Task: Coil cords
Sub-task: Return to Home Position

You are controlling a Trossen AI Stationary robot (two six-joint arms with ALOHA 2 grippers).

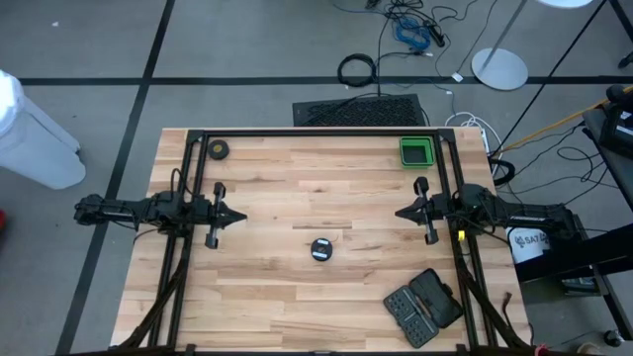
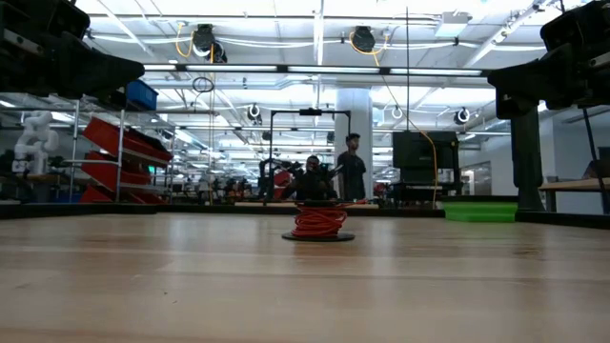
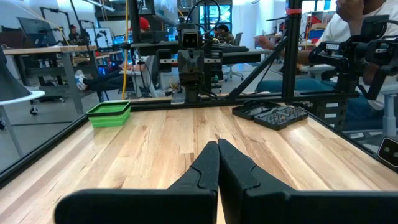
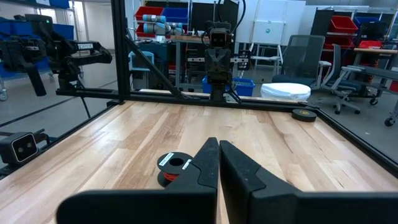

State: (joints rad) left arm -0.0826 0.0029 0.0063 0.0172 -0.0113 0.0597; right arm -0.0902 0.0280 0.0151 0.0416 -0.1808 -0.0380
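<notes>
The red cord is wound on its small black reel, which stands on its flat base on the wooden table, a little toward the near edge from the middle; in the right wrist view the reel shows just beside the fingers. My left gripper hovers shut at the table's left side, pointing level toward the right. My right gripper hovers shut at the right side, pointing level toward the left. Both hang above the table, apart from the reel.
A green bin stands at the far right corner, a small black roll at the far left, an open black tool case near the right front. Black frame rails border the table. People stand in the room beyond.
</notes>
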